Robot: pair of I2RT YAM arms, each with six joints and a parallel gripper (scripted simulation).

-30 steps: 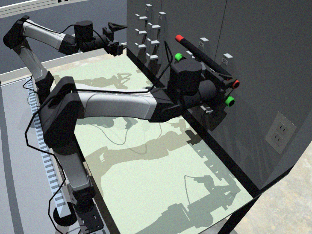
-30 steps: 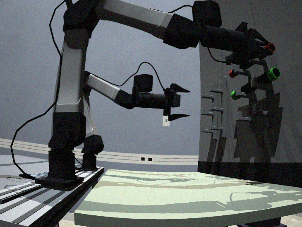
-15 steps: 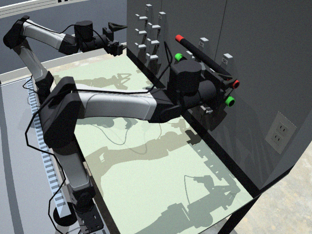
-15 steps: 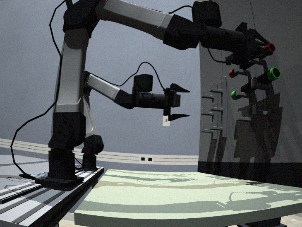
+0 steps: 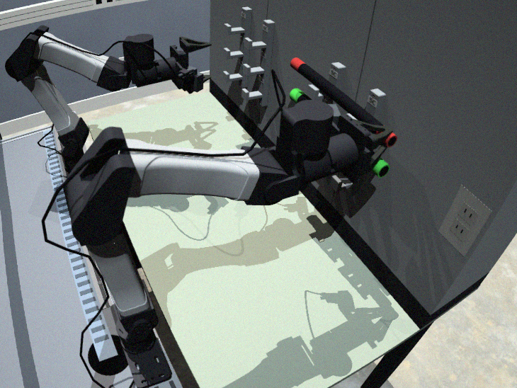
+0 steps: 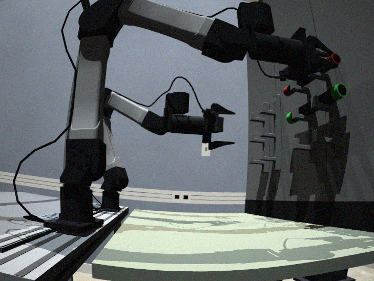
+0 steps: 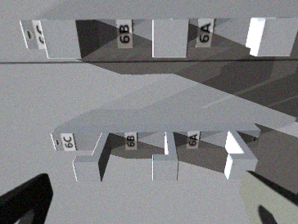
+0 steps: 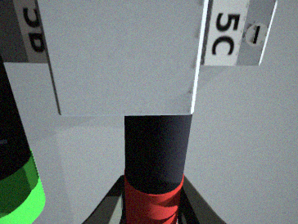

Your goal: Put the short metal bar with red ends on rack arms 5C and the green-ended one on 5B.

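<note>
The right pincer (image 5: 382,134) (image 6: 332,61) (image 8: 151,183) grips the red-ended bar (image 5: 329,89) (image 6: 334,58) (image 8: 157,151) by its near end, beside the near 5C label (image 5: 372,100) (image 8: 225,33); the left pincer (image 5: 209,61) (image 6: 234,127) (image 7: 146,181) gapes. Releasing off-centre could tip it onto the green-ended bar (image 5: 380,168) (image 6: 339,91) (image 8: 10,135) below.

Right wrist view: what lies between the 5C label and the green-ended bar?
The pale rack arm lies between the 5C label and the green-ended bar, as the right wrist view shows.

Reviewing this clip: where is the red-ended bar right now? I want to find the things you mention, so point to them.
In the top view, the red-ended bar (image 5: 338,93) (image 6: 288,90) (image 8: 155,151) is at the rack near the 5C labels, above the green-ended bar (image 5: 380,168) (image 6: 338,91) (image 8: 20,196), one end in the right gripper (image 5: 382,135) (image 6: 330,59) (image 8: 151,183).
</note>
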